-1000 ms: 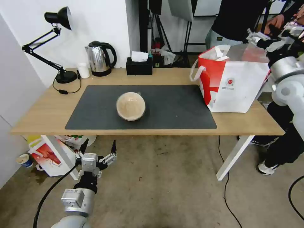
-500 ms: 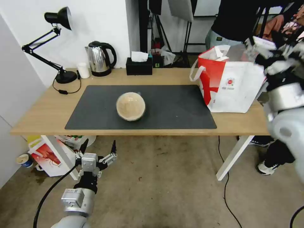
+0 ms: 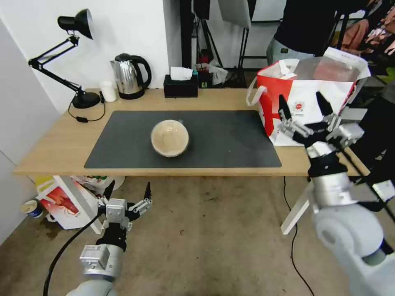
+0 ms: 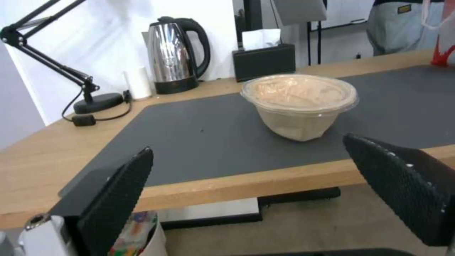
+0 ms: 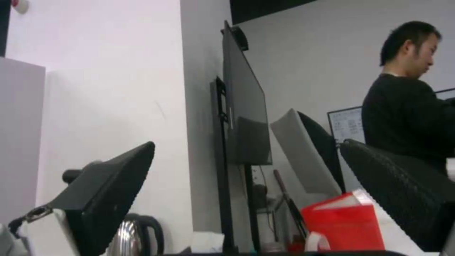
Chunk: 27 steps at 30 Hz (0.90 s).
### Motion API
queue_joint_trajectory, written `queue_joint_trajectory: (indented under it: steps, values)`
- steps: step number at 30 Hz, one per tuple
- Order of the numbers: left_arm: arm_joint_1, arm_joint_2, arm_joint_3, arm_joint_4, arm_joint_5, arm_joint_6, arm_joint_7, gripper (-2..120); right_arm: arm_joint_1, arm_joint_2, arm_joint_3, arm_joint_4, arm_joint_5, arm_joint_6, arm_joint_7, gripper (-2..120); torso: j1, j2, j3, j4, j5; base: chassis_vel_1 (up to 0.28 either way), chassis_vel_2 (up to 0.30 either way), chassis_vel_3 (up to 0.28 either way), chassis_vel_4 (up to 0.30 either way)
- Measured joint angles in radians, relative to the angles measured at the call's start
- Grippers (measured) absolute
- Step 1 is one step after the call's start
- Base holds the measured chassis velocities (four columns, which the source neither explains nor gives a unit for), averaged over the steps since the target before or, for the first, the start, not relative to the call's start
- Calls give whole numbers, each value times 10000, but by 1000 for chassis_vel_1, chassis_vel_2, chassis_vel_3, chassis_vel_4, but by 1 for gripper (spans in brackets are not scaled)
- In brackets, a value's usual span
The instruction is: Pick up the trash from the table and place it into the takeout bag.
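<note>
One piece of trash, a round tan-filled bowl with a clear domed lid [image 3: 169, 137], stands on the dark grey mat [image 3: 230, 139] at the middle of the light-wood table [image 3: 57, 144]. In the left wrist view the bowl [image 4: 298, 103] sits just past the table's front edge. The white-and-red takeout bag [image 3: 304, 94] stands open at the table's right end. My right gripper [image 3: 302, 102] is open, fingers pointing up, in front of the bag near the table's front right corner. My left gripper [image 3: 128, 190] hangs open below the front edge, left of the bowl.
A black desk lamp [image 3: 84, 100], a small white cup [image 3: 109, 91], a steel kettle [image 3: 129, 76] and a black tissue box [image 3: 181, 86] line the back edge. A red-and-white printed carton [image 3: 61, 201] sits on the floor under the table's left end. A person stands behind the bag.
My right arm has swung down from above the bag's far right side to in front of the bag, near the table's front right corner. The left arm and bowl have not moved.
</note>
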Motion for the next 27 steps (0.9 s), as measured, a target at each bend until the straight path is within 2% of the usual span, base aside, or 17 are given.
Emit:
queue_joint_trajectory:
  steps: [3,9,11,22,27]
  values:
    - [0,1,0,0,0,0,0,100,-784,495,-140,113,-685,232,-9,100,-1,0,-1,-2,2,0,0,0,0]
    - [1,0,0,0,0,0,0,100,-1521,958,-480,7,-1548,699,34,100,0,0,0,-2,2,0,0,0,0]
    - [1,1,0,0,0,0,0,100,-2076,1247,-792,-59,-2365,949,284,100,0,1,-1,-1,1,0,0,0,0]
    - [0,0,0,0,0,0,0,100,-3564,1904,-1625,-452,-4247,1435,1057,100,0,0,-1,-2,2,0,0,0,0]
    - [1,1,0,0,0,0,0,100,-3843,2024,-1839,-451,-4626,1445,1261,100,-1,1,-1,-2,2,0,0,0,0]
